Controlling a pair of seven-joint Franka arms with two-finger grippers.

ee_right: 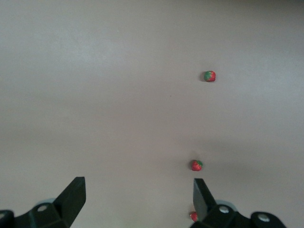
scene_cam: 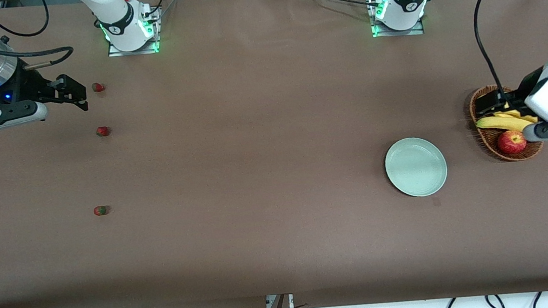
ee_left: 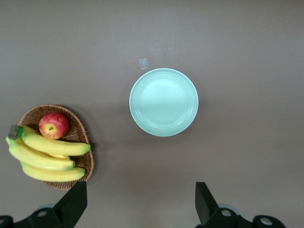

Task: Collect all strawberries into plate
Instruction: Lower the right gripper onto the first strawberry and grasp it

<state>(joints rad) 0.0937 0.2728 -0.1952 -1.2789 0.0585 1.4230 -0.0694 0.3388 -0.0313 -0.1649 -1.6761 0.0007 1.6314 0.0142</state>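
Observation:
Three small red strawberries lie on the brown table toward the right arm's end: one (scene_cam: 98, 87) (ee_right: 193, 216) closest to the robots' bases, one (scene_cam: 102, 131) (ee_right: 196, 165) nearer the front camera, and one (scene_cam: 100, 210) (ee_right: 209, 76) nearest of all. My right gripper (scene_cam: 72, 93) (ee_right: 139, 199) hangs open and empty above the table, beside the first strawberry. The pale mint-green plate (scene_cam: 415, 166) (ee_left: 164, 102) sits empty toward the left arm's end. My left gripper (scene_cam: 488, 103) (ee_left: 141, 202) is open and empty, over the edge of the wicker basket.
A brown wicker basket (scene_cam: 485, 139) (ee_left: 78, 123) beside the plate holds yellow bananas (scene_cam: 504, 121) (ee_left: 47, 154) and a red apple (scene_cam: 511, 141) (ee_left: 53, 125). Cables hang past the table edge nearest the front camera.

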